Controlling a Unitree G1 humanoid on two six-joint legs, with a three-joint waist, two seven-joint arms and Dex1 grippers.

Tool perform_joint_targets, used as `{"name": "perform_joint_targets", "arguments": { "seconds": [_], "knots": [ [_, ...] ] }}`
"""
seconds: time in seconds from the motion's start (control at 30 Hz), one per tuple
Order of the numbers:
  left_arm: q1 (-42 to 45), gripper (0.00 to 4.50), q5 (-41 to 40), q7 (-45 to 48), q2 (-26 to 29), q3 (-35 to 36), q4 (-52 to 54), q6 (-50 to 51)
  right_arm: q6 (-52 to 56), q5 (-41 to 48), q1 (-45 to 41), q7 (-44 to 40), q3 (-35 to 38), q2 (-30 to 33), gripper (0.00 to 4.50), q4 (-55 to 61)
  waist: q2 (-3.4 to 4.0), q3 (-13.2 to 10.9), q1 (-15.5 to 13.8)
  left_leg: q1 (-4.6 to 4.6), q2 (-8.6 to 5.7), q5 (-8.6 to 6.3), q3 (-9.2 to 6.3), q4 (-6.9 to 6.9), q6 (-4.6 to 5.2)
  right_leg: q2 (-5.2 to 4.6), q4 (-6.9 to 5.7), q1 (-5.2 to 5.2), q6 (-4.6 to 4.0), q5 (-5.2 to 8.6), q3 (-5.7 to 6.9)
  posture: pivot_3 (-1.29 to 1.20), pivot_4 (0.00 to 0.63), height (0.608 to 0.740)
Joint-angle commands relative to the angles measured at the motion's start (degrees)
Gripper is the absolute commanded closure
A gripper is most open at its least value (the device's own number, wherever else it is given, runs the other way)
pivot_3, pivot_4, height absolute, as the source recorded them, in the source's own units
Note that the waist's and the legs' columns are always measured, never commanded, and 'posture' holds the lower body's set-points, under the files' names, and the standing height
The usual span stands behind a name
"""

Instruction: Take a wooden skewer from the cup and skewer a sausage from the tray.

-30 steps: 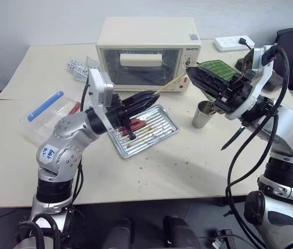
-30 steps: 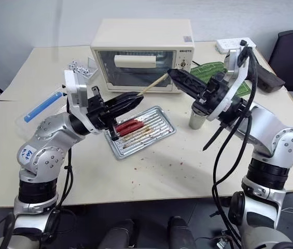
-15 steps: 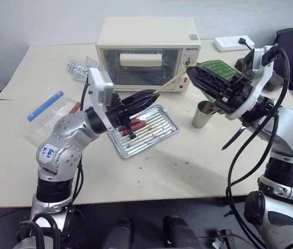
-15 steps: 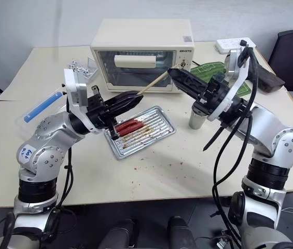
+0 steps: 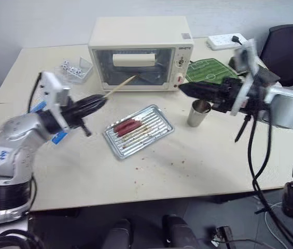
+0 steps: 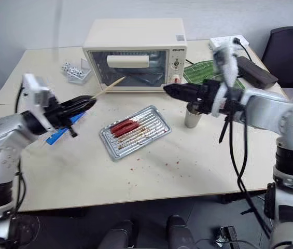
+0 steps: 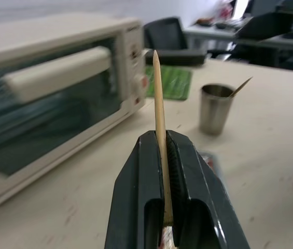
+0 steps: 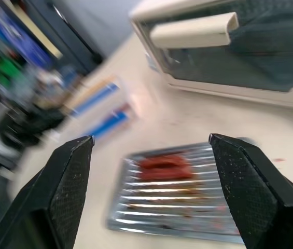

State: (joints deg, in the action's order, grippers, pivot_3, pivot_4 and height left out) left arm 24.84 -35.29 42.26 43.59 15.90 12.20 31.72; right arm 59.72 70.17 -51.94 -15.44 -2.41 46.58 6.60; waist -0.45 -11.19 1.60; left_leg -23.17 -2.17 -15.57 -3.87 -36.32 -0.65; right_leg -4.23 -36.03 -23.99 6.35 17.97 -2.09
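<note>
Left gripper (image 5: 92, 102) clenched on the wooden skewer (image 5: 119, 86), tip toward two o'clock; right gripper (image 8: 151, 155) spread wide beside the cup.

Bright even light, motion-blurred arms

A thin pale wooden skewer (image 7: 159, 135) juts forward, pinched at its base. A small silver metal cup (image 5: 199, 113) stands upright right of a ribbed shiny rectangular tray (image 5: 153, 134), where two glossy dark-red sausages (image 5: 126, 126) lie side by side.
</note>
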Motion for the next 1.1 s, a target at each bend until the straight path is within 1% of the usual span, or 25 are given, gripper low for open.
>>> {"name": "perform_joint_targets", "arguments": {
  "seconds": [0.03, 0.07, 0.1, 0.2, 0.27, 0.33, 0.37, 0.43, 0.5, 0.63, 0.77, 1.1],
  "knots": [
    [-4.5, 4.5, 0.9, 1.6, 3.2, 4.8, 2.0, -1.1, -15.5, -25.2, -4.4, -16.6, -15.5, 1.2, 0.77, -1.5, 0.0, 0.0, 0.0, -0.01, -0.02, 0.0, 0.01, 0.01, 0.0, -0.03, 0.01, -0.01, 0.0, 0.0, 0.0, 0.0, 0.15, 0.74],
    [-6.8, 4.5, 1.0, 1.8, 3.9, 6.1, 2.6, -1.0, -20.2, -31.8, -6.2, -20.1, -20.2, -0.3, 0.77, -4.2, 0.0, 0.0, 0.2, -0.02, -0.05, 0.0, 0.02, 0.0, 0.0, -0.07, 0.01, -0.03, 0.0, 0.0, -0.01, 0.0, 0.15, 0.74],
    [-8.3, 4.5, 1.0, 1.8, 4.3, 6.9, 3.0, -1.0, -23.7, -36.3, -7.4, -22.8, -22.9, -1.7, 0.77, -6.6, 0.0, 0.0, 0.4, -0.02, -0.05, 0.0, 0.12, 0.01, 0.0, -0.09, -0.01, -0.11, 0.01, 0.0, -0.05, 0.0, 0.15, 0.74],
    [-13.0, 4.5, 0.9, 2.3, 5.0, 8.8, 4.8, -1.1, -33.7, -47.9, -10.0, -29.3, -29.0, -7.2, 0.77, -15.4, -0.06, 0.0, 0.2, -0.16, -0.06, 0.04, 0.32, 0.05, -0.09, -0.16, -0.25, -0.47, 0.01, 0.0, -0.13, 0.0, 0.15, 0.74],
    [-15.6, 4.5, 1.1, 2.5, 5.3, 9.5, 6.3, -1.3, -39.0, -53.6, -11.3, -32.7, -31.3, -11.1, 0.77, -21.5, -0.09, 0.0, 0.1, -0.18, -0.05, 0.15, 0.38, 0.07, -0.27, -0.2, -0.46, -0.55, 0.0, 0.0, -0.12, 0.0, 0.15, 0.74],
    [-17.9, 4.5, 1.3, 2.5, 5.5, 10.6, 7.9, -1.5, -42.9, -57.4, -12.4, -34.7, -32.0, -15.5, 0.77, -28.2, -0.12, 0.0, 0.1, -0.2, -0.06, 0.17, 0.39, 0.06, -0.32, -0.21, -0.49, -0.55, 0.0, 0.0, -0.12, 0.0, 0.15, 0.74],
    [-19.0, 4.5, 1.1, 2.0, 5.2, 11.3, 9.0, -1.2, -44.8, -59.1, -13.3, -35.5, -32.1, -18.1, 0.95, -32.0, -0.13, 0.0, 0.1, -0.2, -0.05, 0.17, 0.39, 0.05, -0.33, -0.21, -0.49, -0.55, 0.0, 0.0, -0.13, 0.0, 0.15, 0.74],
    [-20.8, 4.5, 0.6, 1.3, 4.8, 12.5, 11.0, -0.5, -48.2, -61.9, -14.8, -37.0, -31.6, -22.1, 1.34, -38.4, -0.13, 0.0, 0.1, -0.19, -0.05, 0.17, 0.39, 0.04, -0.35, -0.21, -0.49, -0.56, 0.0, 0.0, -0.13, 0.0, 0.15, 0.74],
    [-21.8, 4.5, 0.3, 0.9, 4.6, 12.9, 12.3, -0.1, -50.3, -63.9, -15.7, -38.1, -30.6, -24.4, 1.99, -42.4, -0.13, 0.0, 0.0, -0.18, -0.05, 0.19, 0.37, 0.05, -0.41, -0.21, -0.5, -0.56, 0.0, -0.01, -0.11, 0.0, 0.15, 0.74],
    [-24.1, 4.5, 0.1, 0.6, 4.4, 13.1, 15.0, 0.3, -54.2, -67.1, -17.7, -39.7, -29.1, -28.8, 1.99, -49.5, -0.13, 0.0, 0.2, -0.16, -0.05, 0.2, 0.37, 0.06, -0.45, -0.24, -0.56, -0.56, -0.01, -0.01, -0.01, 0.0, 0.15, 0.74],
    [-23.9, 4.5, -0.3, -0.3, 4.3, 13.6, 15.5, 0.7, -57.5, -70.2, -18.7, -40.7, -28.0, -32.1, 1.99, -55.3, -0.13, 0.0, 0.3, -0.14, -0.02, 0.21, 0.36, 0.06, -0.52, -0.21, -0.73, -0.59, -0.02, 0.0, 0.01, 0.0, 0.15, 0.74],
    [-22.7, 4.5, -1.6, -1.8, 4.7, 13.9, 16.5, 1.9, -62.3, -75.4, -20.2, -42.3, -24.8, -36.8, 1.99, -63.6, -0.13, 0.0, 0.9, -0.11, -0.02, 0.22, 0.36, 0.07, -0.57, -0.2, -0.86, -0.62, -0.04, 0.01, 0.06, 0.0, 0.15, 0.74]
  ]
}}
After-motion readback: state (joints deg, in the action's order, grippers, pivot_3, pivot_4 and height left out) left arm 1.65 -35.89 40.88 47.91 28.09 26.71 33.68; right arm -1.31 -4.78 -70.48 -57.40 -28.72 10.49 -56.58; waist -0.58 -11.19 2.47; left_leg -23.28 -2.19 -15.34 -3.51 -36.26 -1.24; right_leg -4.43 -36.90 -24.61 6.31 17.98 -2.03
